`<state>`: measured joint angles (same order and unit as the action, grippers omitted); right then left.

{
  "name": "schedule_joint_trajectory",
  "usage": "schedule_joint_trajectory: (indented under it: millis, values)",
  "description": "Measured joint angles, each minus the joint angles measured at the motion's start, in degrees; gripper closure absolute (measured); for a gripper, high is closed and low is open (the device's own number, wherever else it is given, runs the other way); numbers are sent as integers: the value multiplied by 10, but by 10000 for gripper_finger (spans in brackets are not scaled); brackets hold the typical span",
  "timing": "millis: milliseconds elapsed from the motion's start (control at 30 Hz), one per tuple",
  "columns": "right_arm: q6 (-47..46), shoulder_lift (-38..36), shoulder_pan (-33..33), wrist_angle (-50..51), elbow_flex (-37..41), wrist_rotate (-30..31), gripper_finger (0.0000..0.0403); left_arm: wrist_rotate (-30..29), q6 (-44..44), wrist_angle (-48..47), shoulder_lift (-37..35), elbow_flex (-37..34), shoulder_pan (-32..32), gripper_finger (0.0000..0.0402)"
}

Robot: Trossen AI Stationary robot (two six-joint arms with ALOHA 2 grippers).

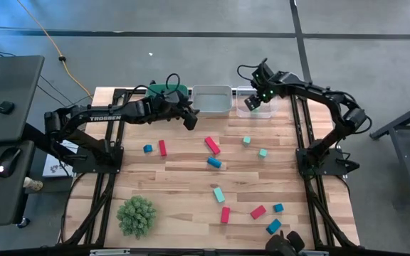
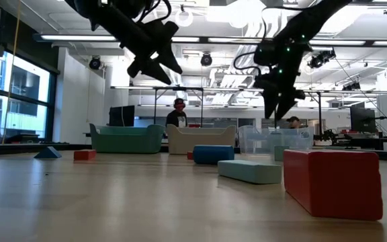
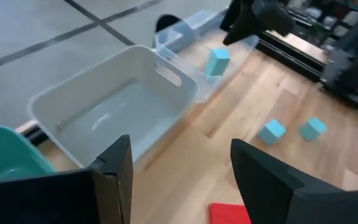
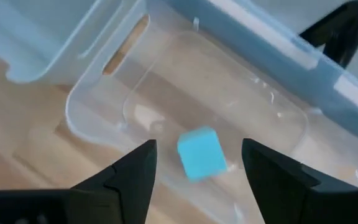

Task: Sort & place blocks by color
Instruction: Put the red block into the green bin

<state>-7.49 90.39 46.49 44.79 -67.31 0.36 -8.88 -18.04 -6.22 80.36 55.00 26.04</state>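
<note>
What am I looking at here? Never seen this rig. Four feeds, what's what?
Two robot arms at a wooden table sort small blocks into bins by color. One feed looks straight down, one sits at tabletop height, and one rides on each wrist. The right gripper hangs open over the clear bin, with a light teal cube under it in that bin. The left gripper, open and empty, is near the white bin, beside the green bin. Red, blue and teal blocks lie scattered on the wood, plus a spiky green ball.
</note>
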Motion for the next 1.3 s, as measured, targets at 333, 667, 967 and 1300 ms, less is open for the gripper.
schedule_joint_trajectory:
  millis: [333, 667, 967, 1300]
  values:
    - [-27, 0, -43, 141, -56, -24, 176, 36, 2, 0, 0, 0, -3, 213]
    - [-95, -9, -164, 197, -66, -71, 176, 60, 64, -1, -2, 0, -3, 213]
    - [-194, -38, -320, 210, -66, -73, 176, 63, 107, -1, -20, 0, 2, 213]
    - [-318, -38, -458, 209, -66, -104, 176, 64, 139, -5, -19, 0, 2, 213]
